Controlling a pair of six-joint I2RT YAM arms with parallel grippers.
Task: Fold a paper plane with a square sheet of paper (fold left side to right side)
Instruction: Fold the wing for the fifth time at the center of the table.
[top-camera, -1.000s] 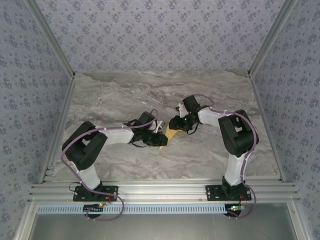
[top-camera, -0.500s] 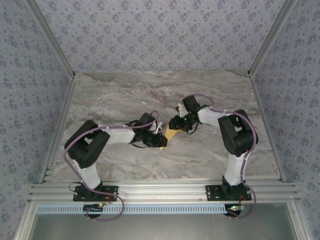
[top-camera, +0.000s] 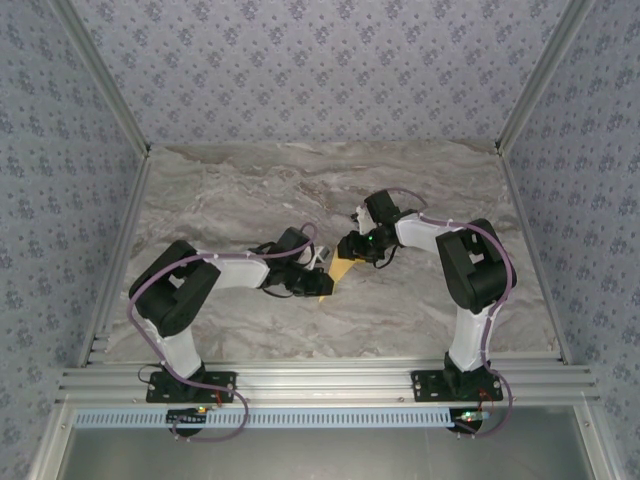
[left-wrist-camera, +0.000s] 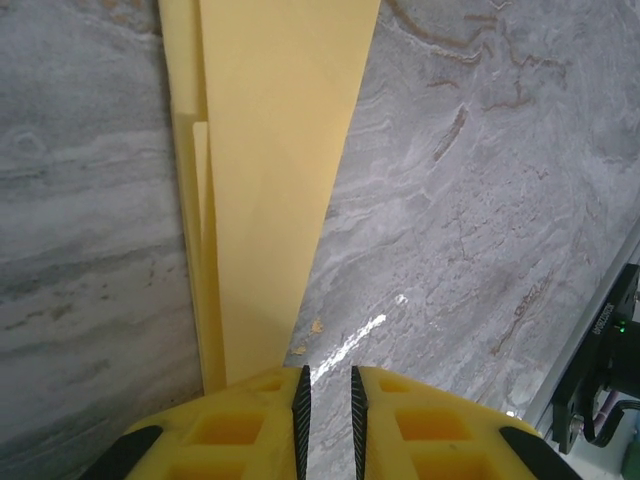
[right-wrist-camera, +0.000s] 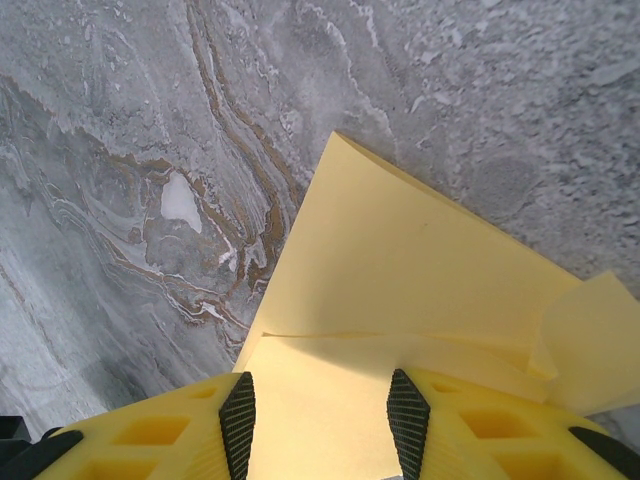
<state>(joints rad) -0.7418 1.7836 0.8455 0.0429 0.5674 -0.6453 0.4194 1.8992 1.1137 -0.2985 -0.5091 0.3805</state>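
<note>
The yellow-orange sheet of paper (top-camera: 342, 268), folded into a narrow pointed shape with layered flaps, lies flat on the marble table between the two grippers. In the left wrist view the paper (left-wrist-camera: 270, 180) tapers toward my left gripper (left-wrist-camera: 327, 385). That gripper's left finger sits on the narrow tip, and its jaws are a narrow slit apart with bare table between them. My right gripper (right-wrist-camera: 322, 400) is open and low over the wide end of the paper (right-wrist-camera: 400, 270), a crease running across just ahead of its pads. From above, the left gripper (top-camera: 316, 282) and right gripper (top-camera: 352, 250) flank the paper.
The marble table (top-camera: 230, 190) is walled by patterned panels on three sides, with aluminium rails (top-camera: 320, 385) along the near edge. Part of the right arm (left-wrist-camera: 600, 370) shows at the lower right of the left wrist view.
My left gripper has come down slightly, covering more of the paper's near tip. The right arm and the paper have stayed put.
</note>
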